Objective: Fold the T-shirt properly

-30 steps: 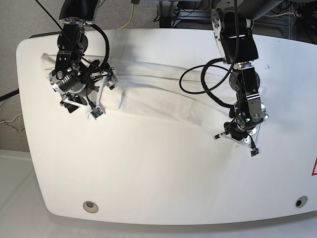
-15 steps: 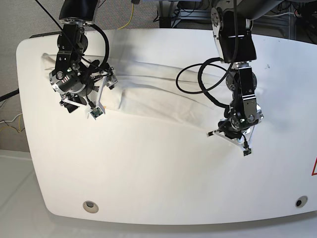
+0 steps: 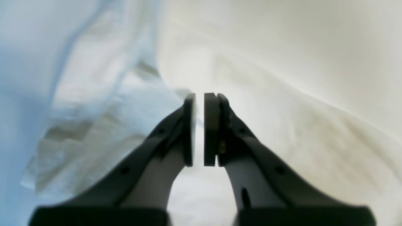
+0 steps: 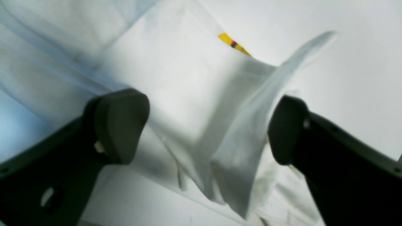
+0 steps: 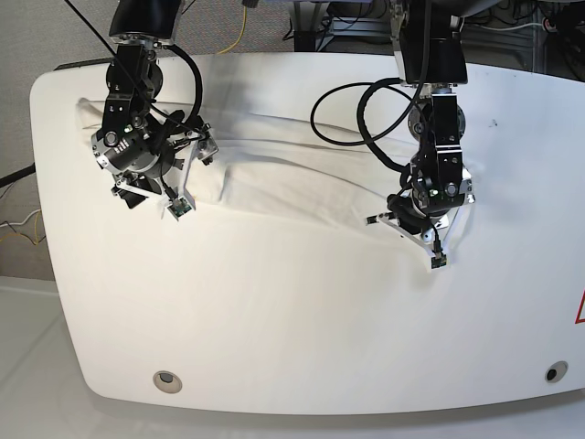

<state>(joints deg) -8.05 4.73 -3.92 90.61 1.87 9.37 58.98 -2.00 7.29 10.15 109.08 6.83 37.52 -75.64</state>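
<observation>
Our right gripper stands wide open, with a raised flap of the shirt between its fingers but not yet pinched; it holds nothing. Our left gripper is closed, its pads almost touching, and we see no cloth between them, so we judge it empty. The shirt lies crumpled in a long band across the far half of the table, from the far left corner in the base view to the middle right. It is thin, soft and light cloth, so we think it will sag and drag, not keep any shape, and a thin single layer may slip out of the pads. We judge the best hold is on a hem or corner, like the flap near the yellow print, pinched deep. The right arm hangs over the left end of the shirt in the base view, wrist pointing down. The left arm bends down steeply at the right end, its gripper low over the cloth edge.
</observation>
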